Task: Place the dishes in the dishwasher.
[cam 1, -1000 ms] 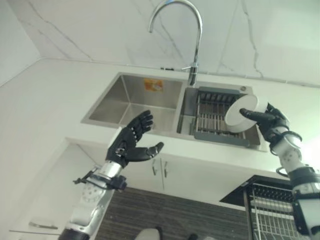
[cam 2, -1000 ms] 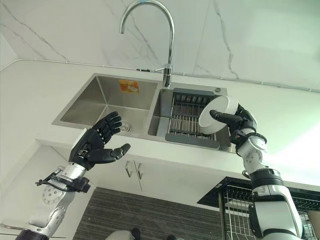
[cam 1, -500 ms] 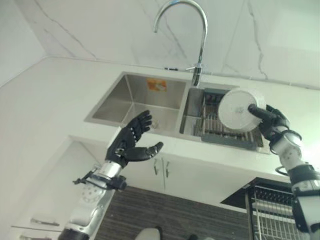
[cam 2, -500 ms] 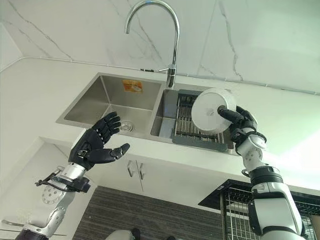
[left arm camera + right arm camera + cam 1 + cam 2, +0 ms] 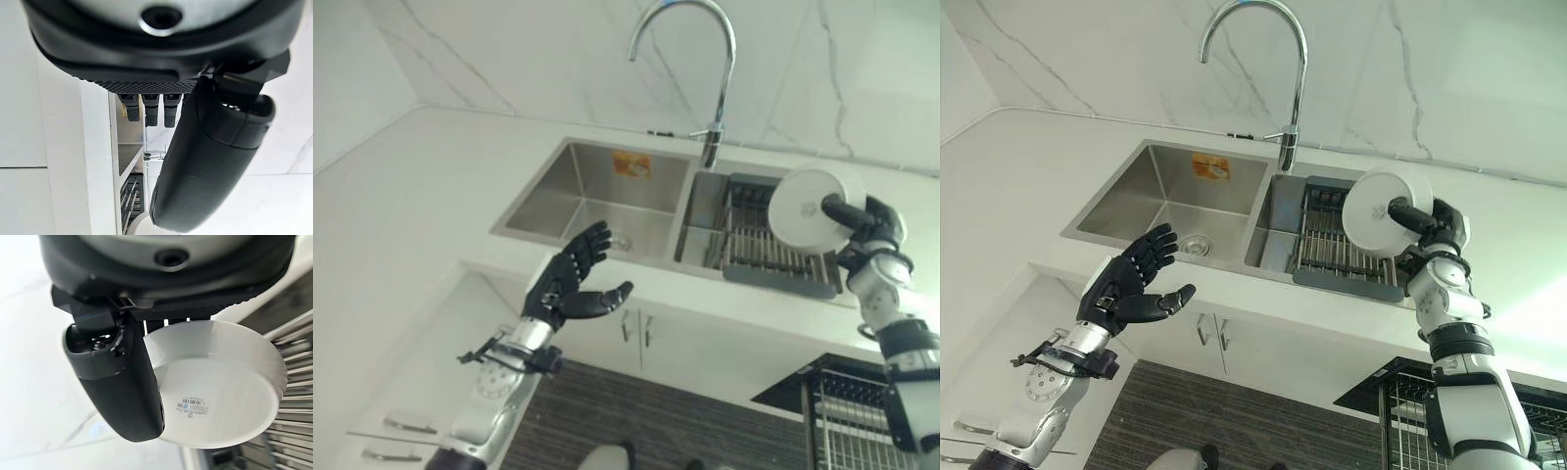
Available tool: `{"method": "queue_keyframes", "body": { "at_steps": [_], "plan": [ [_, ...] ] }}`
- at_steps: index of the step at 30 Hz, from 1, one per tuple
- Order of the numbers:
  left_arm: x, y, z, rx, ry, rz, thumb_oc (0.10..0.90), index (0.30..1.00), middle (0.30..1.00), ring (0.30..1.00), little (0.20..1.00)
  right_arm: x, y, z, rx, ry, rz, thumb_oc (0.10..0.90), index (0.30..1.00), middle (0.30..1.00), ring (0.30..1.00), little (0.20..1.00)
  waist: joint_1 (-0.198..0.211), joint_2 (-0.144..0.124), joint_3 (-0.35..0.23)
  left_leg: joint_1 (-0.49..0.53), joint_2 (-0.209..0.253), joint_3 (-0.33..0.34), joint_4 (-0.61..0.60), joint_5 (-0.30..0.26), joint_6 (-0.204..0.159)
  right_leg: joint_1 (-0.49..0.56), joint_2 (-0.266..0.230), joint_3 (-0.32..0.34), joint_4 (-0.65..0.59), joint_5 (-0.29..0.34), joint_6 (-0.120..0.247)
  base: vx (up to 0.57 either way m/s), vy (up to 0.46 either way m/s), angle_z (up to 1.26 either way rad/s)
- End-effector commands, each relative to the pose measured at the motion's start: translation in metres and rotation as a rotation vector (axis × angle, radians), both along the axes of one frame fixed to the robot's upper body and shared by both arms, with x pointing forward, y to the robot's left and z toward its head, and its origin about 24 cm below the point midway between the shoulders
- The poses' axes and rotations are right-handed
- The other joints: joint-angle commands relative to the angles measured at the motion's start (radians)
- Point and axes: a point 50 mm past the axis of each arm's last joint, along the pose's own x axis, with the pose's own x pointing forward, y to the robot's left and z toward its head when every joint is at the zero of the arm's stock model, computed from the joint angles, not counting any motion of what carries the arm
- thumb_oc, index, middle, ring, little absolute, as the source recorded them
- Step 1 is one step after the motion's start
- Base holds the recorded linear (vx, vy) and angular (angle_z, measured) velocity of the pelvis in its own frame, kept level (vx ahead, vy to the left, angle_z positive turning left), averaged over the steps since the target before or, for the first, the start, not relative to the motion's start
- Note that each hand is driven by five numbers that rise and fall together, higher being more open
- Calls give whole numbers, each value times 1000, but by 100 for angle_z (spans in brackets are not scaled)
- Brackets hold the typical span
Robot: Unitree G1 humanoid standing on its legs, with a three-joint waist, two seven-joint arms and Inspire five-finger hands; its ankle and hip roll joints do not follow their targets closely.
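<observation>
A white bowl [image 5: 810,207] [image 5: 220,391] is held on edge above the dark drying rack [image 5: 759,247] in the sink's right basin, its underside facing me. My right hand [image 5: 1427,221] is shut on it, thumb [image 5: 120,382] pressed across the underside and fingers behind the rim. My left hand [image 5: 570,286] floats open, palm facing right, in front of the counter edge below the left basin [image 5: 597,196], holding nothing. In the left wrist view its thumb [image 5: 210,161] and straight fingers [image 5: 149,107] point toward the sink.
A tall curved chrome faucet [image 5: 713,88] rises behind the sink. White counter [image 5: 411,186] spreads to the left. White cabinet doors [image 5: 636,338] sit below the sink. A pulled-out dishwasher wire rack [image 5: 857,421] shows at the lower right, under my right arm.
My right hand has lifted the bowl slightly, turning it more upright. The camera has shifted, so the sink sits further right. The left hand has not moved.
</observation>
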Motion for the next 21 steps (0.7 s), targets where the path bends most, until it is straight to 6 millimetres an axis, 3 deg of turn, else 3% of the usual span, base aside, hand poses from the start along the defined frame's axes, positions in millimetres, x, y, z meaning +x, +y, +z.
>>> {"method": "queue_keyframes", "body": {
  "at_steps": [1, 7, 13, 15, 17, 21],
  "plan": [
    [-7, -12, 54, 3, -317, -117, 800, 900, 900, 900, 900, -17, 17, 116, -202, -565, 36, 400, 300, 300, 300, 300, -9, -22, -83, 3, 45, -9, 78, -101, -69, 39, -26, 68, -16, -11, 113, -28, 123, -20],
    [-13, -20, 63, 65, -385, -167, 800, 900, 900, 900, 900, -54, 41, 130, -248, -752, 63, 400, 300, 300, 300, 300, -69, -26, -71, 2, 27, 18, 78, -115, -50, 8, -35, 108, -16, 18, 138, -14, 148, -21],
    [-25, -25, 76, 141, -491, -230, 800, 900, 900, 900, 900, -94, 50, 123, -213, -907, 73, 400, 300, 300, 300, 300, -118, -57, -34, 3, 8, 20, 78, -132, -36, -63, -54, 158, -16, 95, 189, -41, 60, -41],
    [-27, -27, 88, 166, -562, -246, 800, 900, 900, 900, 900, -104, 49, 122, -173, -982, 49, 400, 300, 300, 300, 300, -117, -73, -17, 0, 23, 52, 78, -136, -33, -69, -104, 106, -16, 152, 222, -265, -162, -70],
    [-27, -28, 96, 193, -615, -243, 800, 900, 900, 900, 900, -111, 49, 123, -158, -1055, 23, 400, 300, 300, 300, 300, -104, -70, -15, -12, 54, 96, 78, -124, -33, -40, -150, 50, -16, 175, 225, -331, -202, -75],
    [-20, -32, 108, 209, -672, -251, 800, 900, 900, 900, 900, -122, 57, 124, -150, -1164, -18, 400, 300, 300, 300, 300, -91, -55, -16, -37, 99, 158, 78, -109, -26, 13, -226, 49, -16, 250, 219, -268, -253, -70]
  ]
}}
